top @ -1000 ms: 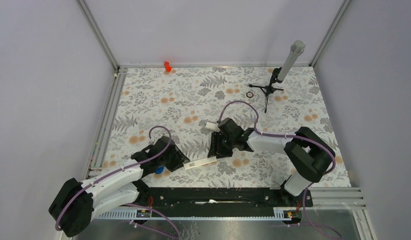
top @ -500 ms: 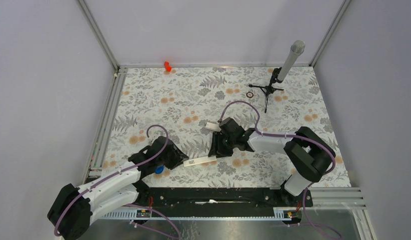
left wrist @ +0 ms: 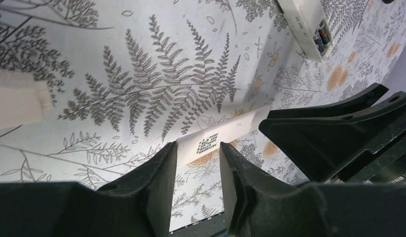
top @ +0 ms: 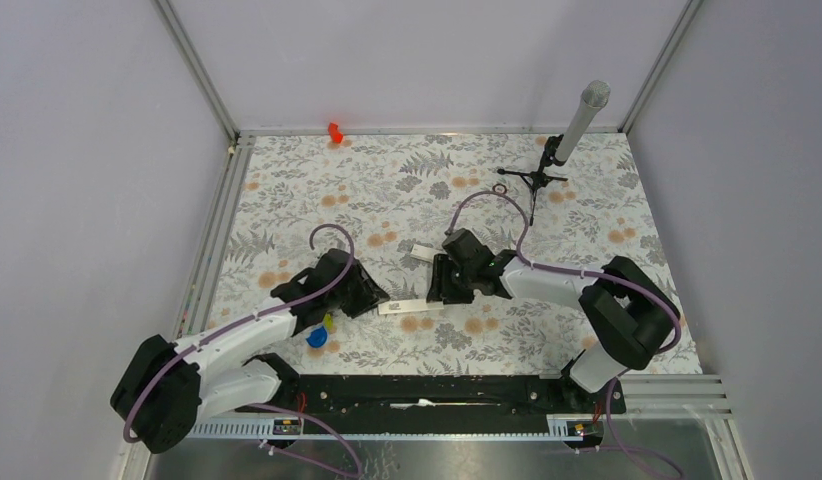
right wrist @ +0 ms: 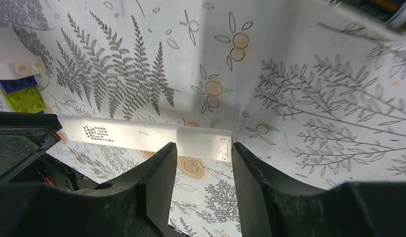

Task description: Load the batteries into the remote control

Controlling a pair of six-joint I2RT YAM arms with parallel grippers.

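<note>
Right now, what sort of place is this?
Probably a robot lab test cell: a fern-and-flower printed tablecloth, boxed in by plain pale walls on aluminium frame posts, with a grey microphone on a black tripod.

The remote control (top: 423, 250) is a slim white box held between the two grippers over the fern-printed tabletop (top: 587, 220) near its middle, long side running roughly left to right with a slight tilt. In the left wrist view a separate white battery box shows small grey marks along one side, and one end is open as a dark compartment. The batteries (left wrist: 321, 37) sit in that compartment: small dark cylinders side by side, lengthwise, with pale and bluish bands; finer detail is too small to read. The battery box lies just beyond the remote, which bears a grey dotted patch, and does not touch it.
</note>
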